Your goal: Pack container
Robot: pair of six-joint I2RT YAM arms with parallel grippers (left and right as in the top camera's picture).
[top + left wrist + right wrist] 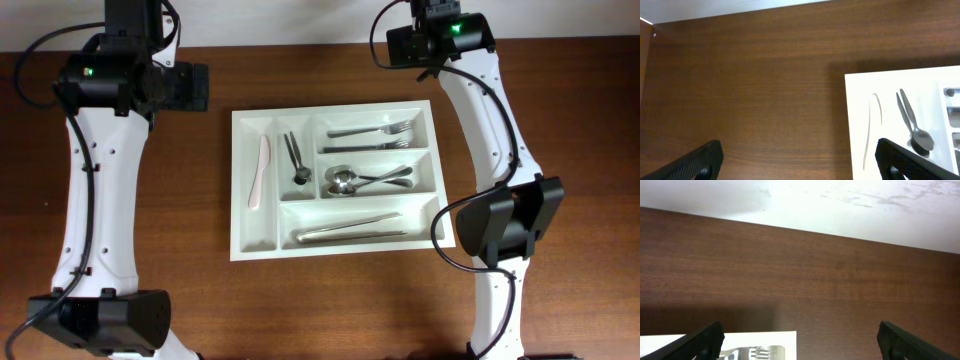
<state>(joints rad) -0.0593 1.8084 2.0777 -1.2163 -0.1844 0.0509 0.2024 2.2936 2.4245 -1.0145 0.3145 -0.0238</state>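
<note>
The left gripper (800, 167) hangs with its jaws spread wide and nothing between its black fingers (697, 162), over bare table (765, 90) just left of the container (890, 100). The right gripper (802, 347) is likewise wide apart and empty, past the container's far right corner.

The container (256, 238) lies flat at the middle of the table, between the two arms. Its leftmost narrow compartment holds a pale knife (260, 172), and the narrow one beside it holds small spoons (296, 160). Of the long compartments, the far one holds forks (375, 135), the middle one spoons (365, 180), and the near one metal knives (350, 232).

The left arm runs up the table's left side with its wrist turned toward the container. The right arm is folded along the right side, its elbow near the container's near right corner.

The container is smooth white plastic with rounded dividers. The cutlery is shiny metal apart from the matte pale knife, and the table is dark wood grain.
</note>
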